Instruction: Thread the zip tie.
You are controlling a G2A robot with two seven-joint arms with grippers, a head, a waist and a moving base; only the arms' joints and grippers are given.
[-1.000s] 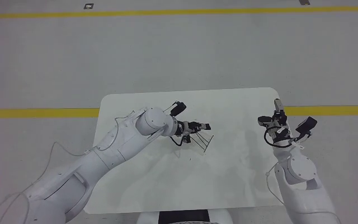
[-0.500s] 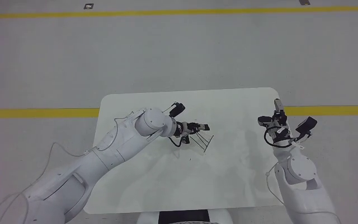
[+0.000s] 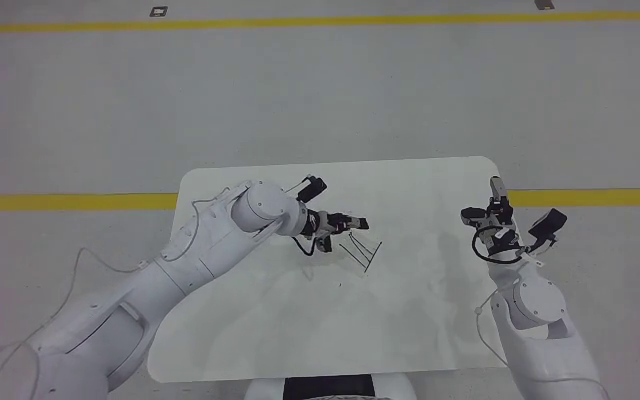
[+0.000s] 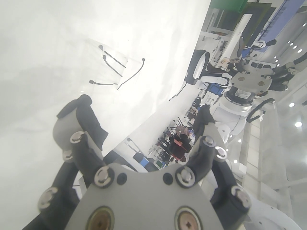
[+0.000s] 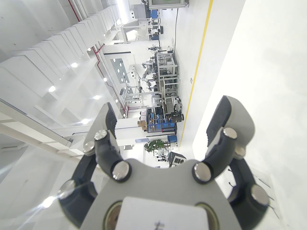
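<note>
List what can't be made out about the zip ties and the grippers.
1. Top view: zip ties too small to count or see whether any is threaded.
2. Left wrist view: their tails overlap and fade into glare on the table; crossing or touching is unclear.
3. Top view: left gripper too small to tell its height above the table.
</note>
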